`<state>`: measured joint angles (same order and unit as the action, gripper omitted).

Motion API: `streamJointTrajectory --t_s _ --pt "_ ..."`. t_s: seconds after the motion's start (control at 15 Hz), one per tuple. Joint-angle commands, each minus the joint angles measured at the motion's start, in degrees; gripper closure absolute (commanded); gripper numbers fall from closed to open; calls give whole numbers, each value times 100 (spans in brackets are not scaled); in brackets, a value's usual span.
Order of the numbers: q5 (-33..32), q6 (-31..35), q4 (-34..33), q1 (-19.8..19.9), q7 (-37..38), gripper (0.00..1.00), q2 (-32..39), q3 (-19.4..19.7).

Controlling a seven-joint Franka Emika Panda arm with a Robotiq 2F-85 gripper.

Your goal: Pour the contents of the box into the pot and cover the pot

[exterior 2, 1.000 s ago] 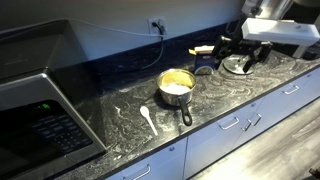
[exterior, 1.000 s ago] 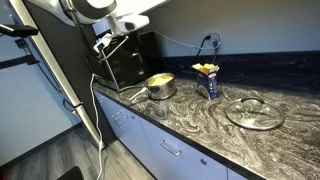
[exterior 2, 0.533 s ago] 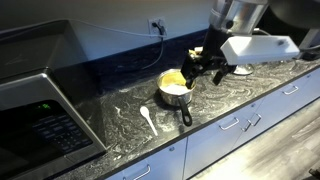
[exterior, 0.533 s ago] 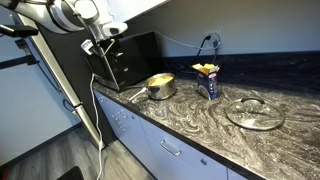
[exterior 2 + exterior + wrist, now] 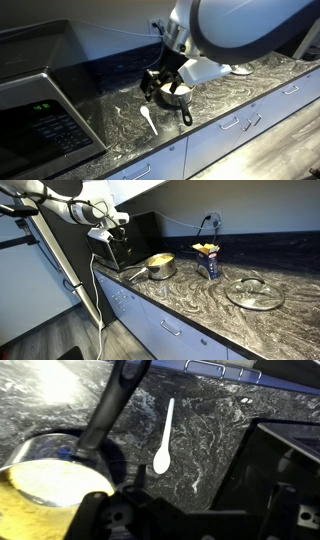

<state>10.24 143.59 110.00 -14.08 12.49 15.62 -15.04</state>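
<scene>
The steel pot (image 5: 160,266) stands on the marbled counter with a yellow mass of contents (image 5: 40,490) inside; its dark handle (image 5: 108,412) points to the counter's front edge. The blue box (image 5: 208,260) stands upright beside the pot, yellow showing at its top. The glass lid (image 5: 255,292) lies flat further along. My gripper (image 5: 157,84) hangs open and empty well above the counter beside the pot, on the microwave side. In the wrist view the pot and a white spoon show on the counter. My arm hides the box and part of the lid in an exterior view.
A white spoon (image 5: 149,120) lies on the counter close to the pot handle (image 5: 186,115). A microwave (image 5: 40,115) stands at the counter's end. A wall socket with a cable (image 5: 212,222) sits behind the box. Drawer handles (image 5: 215,368) run along the cabinet front.
My arm has swung along the counter towards the microwave. The gripper stayed open and empty. Pot, box and lid have not moved.
</scene>
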Motion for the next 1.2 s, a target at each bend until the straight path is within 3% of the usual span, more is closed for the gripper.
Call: streamJointTrajectory --t_s 0.0,0.4,0.8,1.13 --pt "53 -39 -139 -73 -58 0 148 43" --pt "34 -43 -387 -109 -140 0 438 29" --pt "-952 205 -659 -709 392 0 908 302" --pt "-1548 41 -1109 -1195 997 0 1344 609"
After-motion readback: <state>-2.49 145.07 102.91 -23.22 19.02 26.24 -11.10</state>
